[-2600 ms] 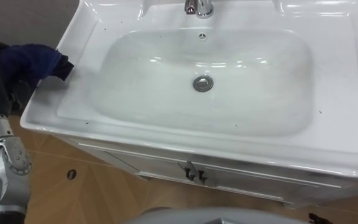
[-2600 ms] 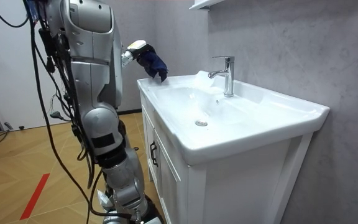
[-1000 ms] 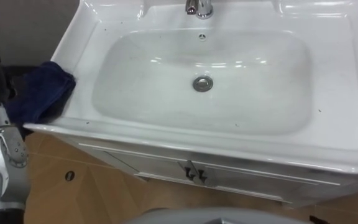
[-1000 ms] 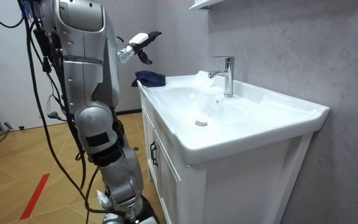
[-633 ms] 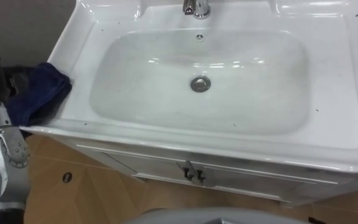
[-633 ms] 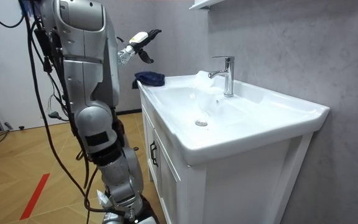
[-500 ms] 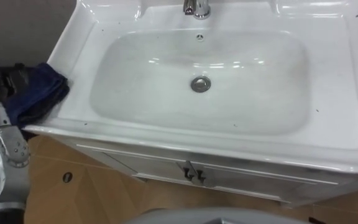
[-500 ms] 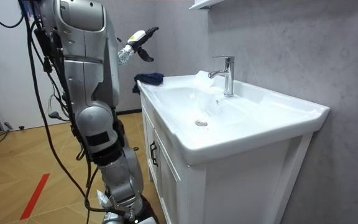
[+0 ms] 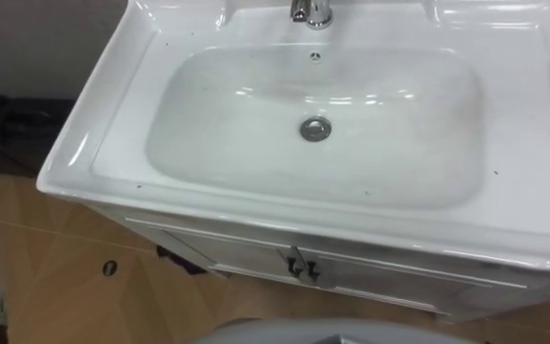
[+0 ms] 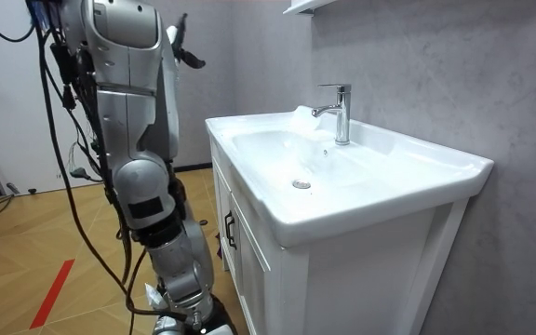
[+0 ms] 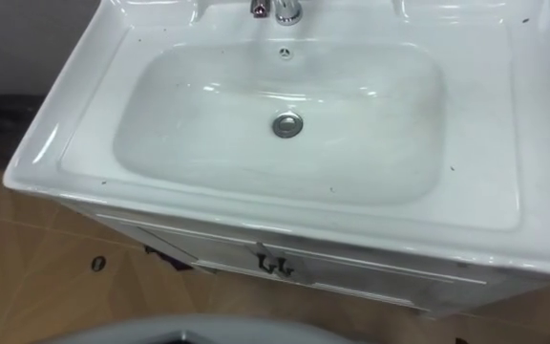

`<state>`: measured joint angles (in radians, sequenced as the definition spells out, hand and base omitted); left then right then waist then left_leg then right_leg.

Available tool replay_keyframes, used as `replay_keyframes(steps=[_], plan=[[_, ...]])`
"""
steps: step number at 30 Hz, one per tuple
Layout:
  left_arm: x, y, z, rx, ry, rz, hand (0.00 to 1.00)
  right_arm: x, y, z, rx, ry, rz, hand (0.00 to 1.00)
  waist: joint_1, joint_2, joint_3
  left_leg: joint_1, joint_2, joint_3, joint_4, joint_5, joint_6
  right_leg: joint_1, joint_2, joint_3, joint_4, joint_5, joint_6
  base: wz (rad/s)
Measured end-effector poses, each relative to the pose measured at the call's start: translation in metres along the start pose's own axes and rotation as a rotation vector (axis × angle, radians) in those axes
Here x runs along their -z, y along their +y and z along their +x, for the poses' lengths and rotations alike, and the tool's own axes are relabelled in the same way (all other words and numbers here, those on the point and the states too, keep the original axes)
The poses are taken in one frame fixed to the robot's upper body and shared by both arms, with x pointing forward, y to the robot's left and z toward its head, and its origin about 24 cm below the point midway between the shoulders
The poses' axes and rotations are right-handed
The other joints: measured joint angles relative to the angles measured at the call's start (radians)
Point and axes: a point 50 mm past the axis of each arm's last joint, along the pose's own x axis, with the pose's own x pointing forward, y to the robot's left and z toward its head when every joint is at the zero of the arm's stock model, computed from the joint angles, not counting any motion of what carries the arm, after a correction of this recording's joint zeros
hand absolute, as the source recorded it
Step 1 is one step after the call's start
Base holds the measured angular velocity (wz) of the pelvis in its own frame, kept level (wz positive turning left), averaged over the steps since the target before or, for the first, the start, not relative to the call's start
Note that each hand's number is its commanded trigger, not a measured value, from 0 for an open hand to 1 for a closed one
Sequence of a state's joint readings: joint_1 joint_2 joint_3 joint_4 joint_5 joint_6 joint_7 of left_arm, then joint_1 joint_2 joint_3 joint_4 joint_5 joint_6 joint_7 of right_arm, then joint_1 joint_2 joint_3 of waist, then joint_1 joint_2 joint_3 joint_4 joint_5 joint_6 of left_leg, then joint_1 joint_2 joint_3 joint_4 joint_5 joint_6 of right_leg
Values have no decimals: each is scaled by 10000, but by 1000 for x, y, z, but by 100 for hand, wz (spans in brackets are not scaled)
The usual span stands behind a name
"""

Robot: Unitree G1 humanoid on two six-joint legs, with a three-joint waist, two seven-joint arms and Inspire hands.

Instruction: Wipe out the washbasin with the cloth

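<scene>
One glossy, rounded-rectangular white basin [image 9: 404, 153]

We see a white, glossy rectangular basin [image 9: 218, 143], sitting level with its bowl facing up. We note small dark specks [image 9: 494, 173] scattered along its rim.

Left hand [image 10: 181, 44] aloft, loosely splayed.

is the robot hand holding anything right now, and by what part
Nothing. The left robot hand is up beside the shoulder, fingers spread and empty, away from the basin.
</scene>
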<state>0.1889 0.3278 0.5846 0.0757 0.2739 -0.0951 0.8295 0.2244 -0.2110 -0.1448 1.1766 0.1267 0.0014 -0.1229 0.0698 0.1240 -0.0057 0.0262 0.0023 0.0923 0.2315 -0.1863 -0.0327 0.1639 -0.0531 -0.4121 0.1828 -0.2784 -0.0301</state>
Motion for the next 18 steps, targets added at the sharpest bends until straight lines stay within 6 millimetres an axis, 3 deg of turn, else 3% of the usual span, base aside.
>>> replay_keyframes(steps=[5, 7, 11, 14, 18], plan=[[49, 22, -9, -919, 2860, -158, 0, 2, -2, -1, 116, -6, 536, 0, 369, 10, -16, 37, -51, -129, -30, 0, -1, 40, -14, -36, -11, -19, 31, 1], [72, 33, -19, -1156, 4191, -83, 0, 2, -4, -2, 138, -44, 833, 0, 603, -19, -19, 121, -84, -140, -119, 0, 0, 114, -44, -39, -100, -24, 41, 0], [104, 45, -43, -1692, 6369, -158, 0, 1, -1, -1, 13, 48, 844, 0, 689, -151, -62, 81, -157, -417, -110, 0, 0, 115, -88, -126, -137, -56, 96, 11], [131, 59, -69, -1475, 7779, 607, 0, 0, 1, -1, -267, 32, 942, 0, 711, -329, -64, 51, -182, -443, -113, 1, 2, 147, -101, -241, -109, -53, 114, 8], [160, 73, -130, 334, 9544, 2235, 0, 3, 4, -1, -723, 292, 1161, 0, 653, -560, -54, 102, -236, -510, -84, -3, 5, 325, -149, -403, -165, -54, 151, 10]])
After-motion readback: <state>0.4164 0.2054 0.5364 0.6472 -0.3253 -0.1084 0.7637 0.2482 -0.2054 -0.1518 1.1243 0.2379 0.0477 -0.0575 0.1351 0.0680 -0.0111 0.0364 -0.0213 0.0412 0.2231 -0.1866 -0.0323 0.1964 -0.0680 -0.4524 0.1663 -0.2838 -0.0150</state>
